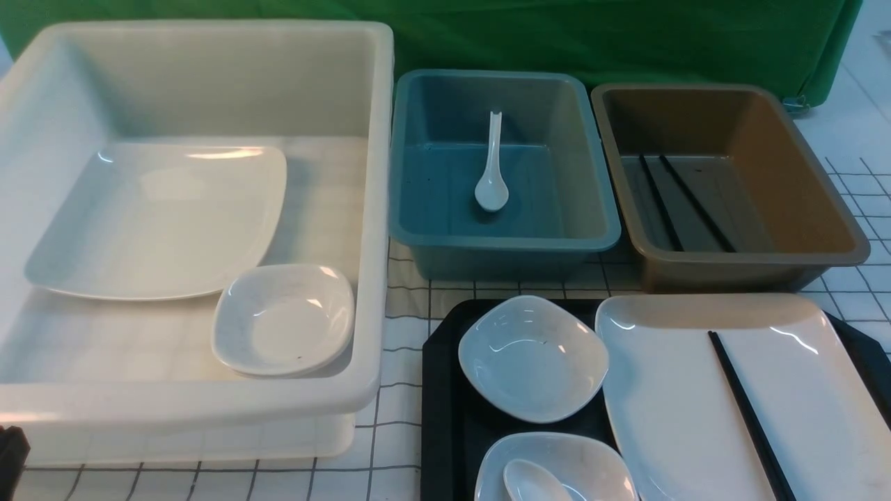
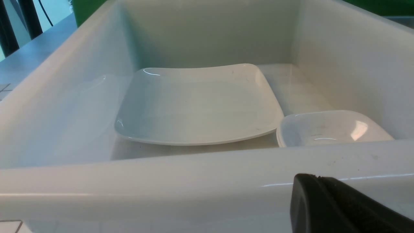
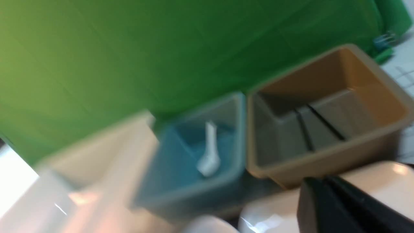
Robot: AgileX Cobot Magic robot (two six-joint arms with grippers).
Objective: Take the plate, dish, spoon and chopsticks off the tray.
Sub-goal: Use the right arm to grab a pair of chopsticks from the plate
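1. Landmark: tray (image 1: 440,417).
2. plate (image 1: 682,417) covers the tray's right part. chopsticks (image 1: 748,417) lie diagonally on it and read as one dark line.
3. dish (image 1: 532,358) sits on the tray's far-left part, just beside the plate.
4. second dish (image 1: 592,463) sits at the tray's near edge, with the spoon (image 1: 532,481) inside it.
5. brown bin (image 1: 800,174) is just beyond the tray and holds two black sticks (image 1: 686,202).
6. teal bin (image 1: 418,174) is beyond the tray's far-left corner and holds a binned spoon (image 1: 492,174).
7. white bin (image 1: 379,209) is left of the tray. It holds a binned plate (image 1: 160,223) with a binned dish (image 1: 285,320) just beside it.
8. left gripper (image 2: 318,181): fingers pressed together, nothing between. It is left of the tray, outside the white bin's near wall.
9. right gripper (image 3: 320,181): view is blurred. Fingers look pressed together and empty, by the plate on the tray.
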